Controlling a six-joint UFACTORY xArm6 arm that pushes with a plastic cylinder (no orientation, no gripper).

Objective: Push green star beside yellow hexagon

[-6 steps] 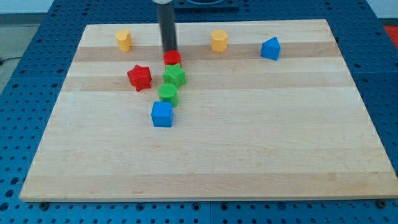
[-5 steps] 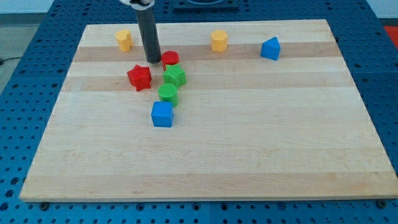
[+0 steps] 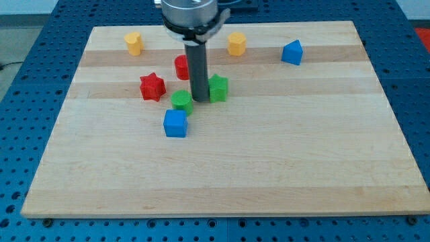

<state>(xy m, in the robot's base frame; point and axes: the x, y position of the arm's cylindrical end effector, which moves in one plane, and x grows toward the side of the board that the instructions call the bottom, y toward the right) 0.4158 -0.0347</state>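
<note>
My tip [image 3: 200, 100] rests on the table [image 3: 282, 161]; I carry no hand, only a rod. The green star [image 3: 218, 88] touches it on the view's right, the green cylinder [image 3: 181, 101] sits just left. The yellow hexagon [image 3: 236, 44] lies well above the star.

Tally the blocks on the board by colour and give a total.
Yellow: 2
Red: 2
Green: 2
Blue: 2
Total: 8
</note>
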